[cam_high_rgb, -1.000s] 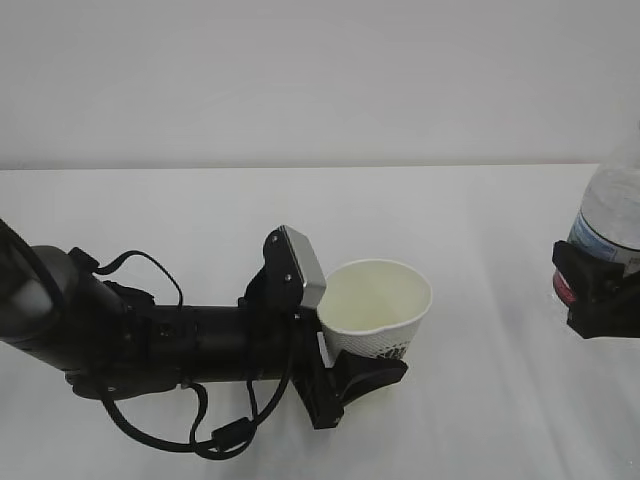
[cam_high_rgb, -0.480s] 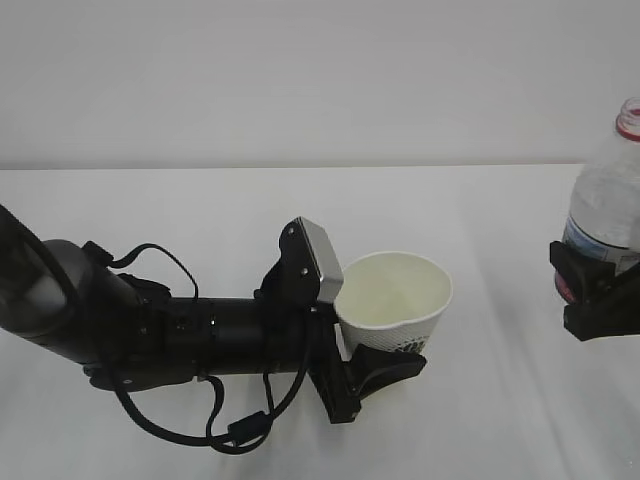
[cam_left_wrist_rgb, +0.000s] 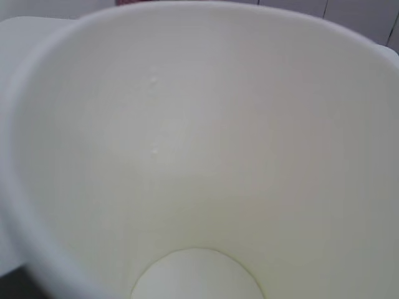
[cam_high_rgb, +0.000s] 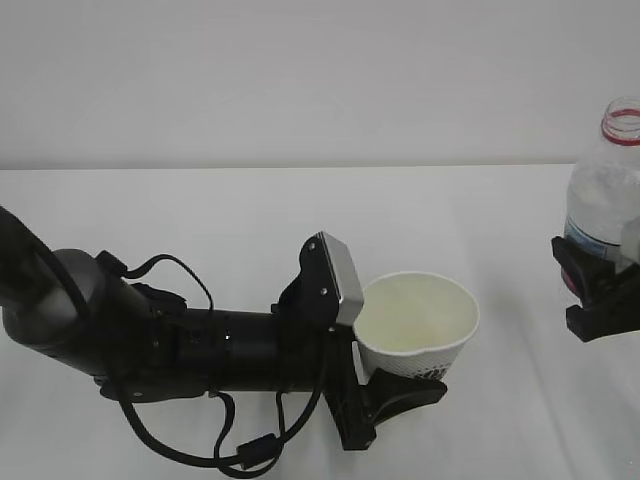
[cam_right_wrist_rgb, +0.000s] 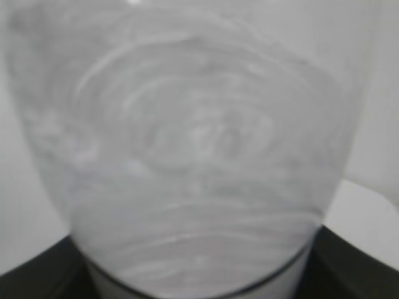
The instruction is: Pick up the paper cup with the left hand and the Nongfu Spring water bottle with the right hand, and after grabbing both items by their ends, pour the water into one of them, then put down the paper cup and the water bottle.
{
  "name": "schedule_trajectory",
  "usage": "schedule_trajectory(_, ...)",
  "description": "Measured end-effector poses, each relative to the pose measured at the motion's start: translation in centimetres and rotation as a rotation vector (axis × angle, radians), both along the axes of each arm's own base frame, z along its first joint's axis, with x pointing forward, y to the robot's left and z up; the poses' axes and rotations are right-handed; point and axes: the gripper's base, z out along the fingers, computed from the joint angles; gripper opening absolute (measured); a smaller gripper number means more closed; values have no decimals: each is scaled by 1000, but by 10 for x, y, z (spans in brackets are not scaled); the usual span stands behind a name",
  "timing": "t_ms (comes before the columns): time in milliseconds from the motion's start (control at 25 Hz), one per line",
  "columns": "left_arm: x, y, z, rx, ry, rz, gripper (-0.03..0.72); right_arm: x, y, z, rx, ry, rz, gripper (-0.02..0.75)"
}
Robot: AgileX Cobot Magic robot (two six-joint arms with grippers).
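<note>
Left hand clamped on the paper cup low on its wall, cup upright above the white table, right hand clamped on the upright Nongfu Spring water bottle at frame edge, partly cut off, well apart from cup; water level unclear.

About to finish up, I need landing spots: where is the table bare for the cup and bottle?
Bare table runs from the left arm back to the wall, and between the cup and the bottle. It is crowded front left, under arm and cables, and at the right edge by the right pincer.
</note>
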Motion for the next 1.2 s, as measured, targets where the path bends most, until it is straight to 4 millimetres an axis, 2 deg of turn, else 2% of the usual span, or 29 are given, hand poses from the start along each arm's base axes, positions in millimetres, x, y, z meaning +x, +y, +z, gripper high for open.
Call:
schedule_trajectory(760,10,-7,8,-33,-21,18,538,1,2,5,-212,-99,69,494)
schedule_trajectory(1200,3,-11,12,-82,28,-28,538,1,2,5,-292,-114,87,494)
